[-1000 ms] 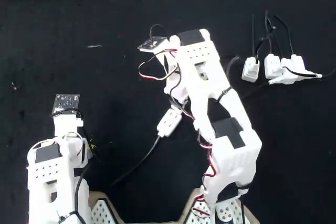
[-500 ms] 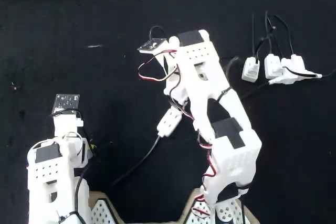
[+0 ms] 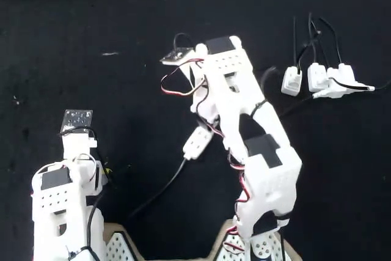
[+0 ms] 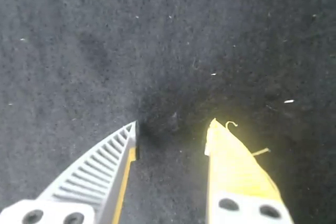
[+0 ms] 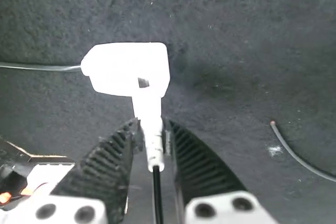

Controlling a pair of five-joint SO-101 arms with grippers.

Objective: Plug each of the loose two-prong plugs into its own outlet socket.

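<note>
White two-prong plug lies near the table's middle, my right gripper clamped on its thin neck. It may pivot there, so I'd guide it slowly and level toward the white outlet socket right at its tip. My left gripper rests with its fingers apart.

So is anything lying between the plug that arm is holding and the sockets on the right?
A dark cord lies on the black cloth between the plug and the sockets; only the right arm itself crosses above that stretch.
</note>
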